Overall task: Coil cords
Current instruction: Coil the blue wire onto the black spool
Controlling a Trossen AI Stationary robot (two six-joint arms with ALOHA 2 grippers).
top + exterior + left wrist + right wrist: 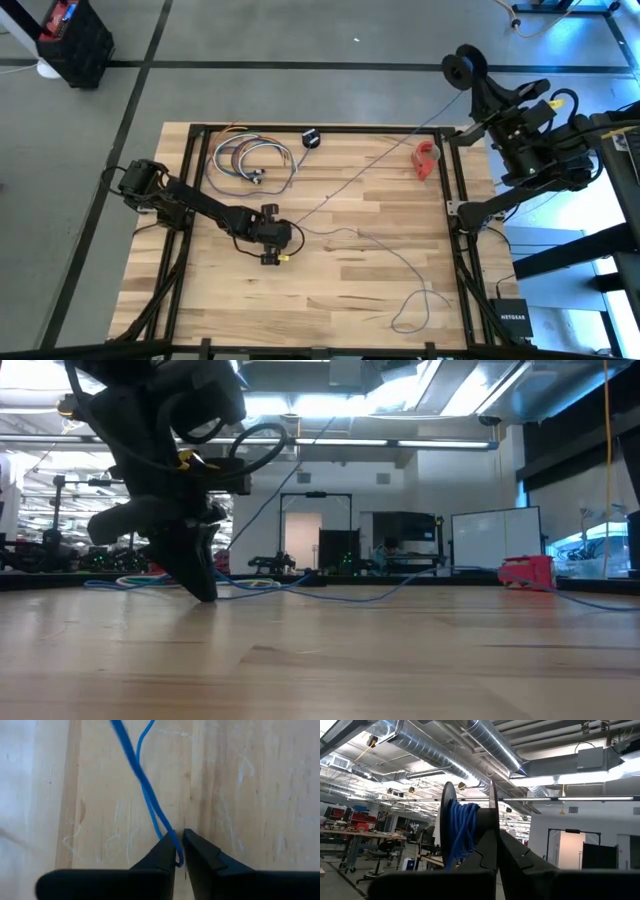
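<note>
A thin blue cord (352, 183) runs from a black spool (459, 68) down across the wooden table to my left gripper (272, 255). From there it trails on along the table to loose loops (412, 312) near the front right. My left gripper stands fingers-down at the table's middle, shut on the cord (150, 795). My right gripper (497, 840) is beyond the table's far right corner, shut on the spool (462, 827), which is wound with blue cord. A small black puck (311, 138) lies at the far edge. My left gripper pinches the cord (172, 840) between its two fingertips, from above, pointing down with the tips at the tabletop (207, 595). Two strands meet at the fingers. One strand rises slanting toward the spool (290, 470), and the other lies on the table. My right gripper holds the spool by the rim of one flange (492, 810), which goes in between the two shut fingers. The spool stands on edge in front of the fingers, clear of the table.
A bundle of coiled coloured cords (248, 158) lies at the far left of the table. A red tape roll (427, 160) sits at the far right and also shows in the low view (527, 572). Black frame rails (452, 200) run along the table's edges.
</note>
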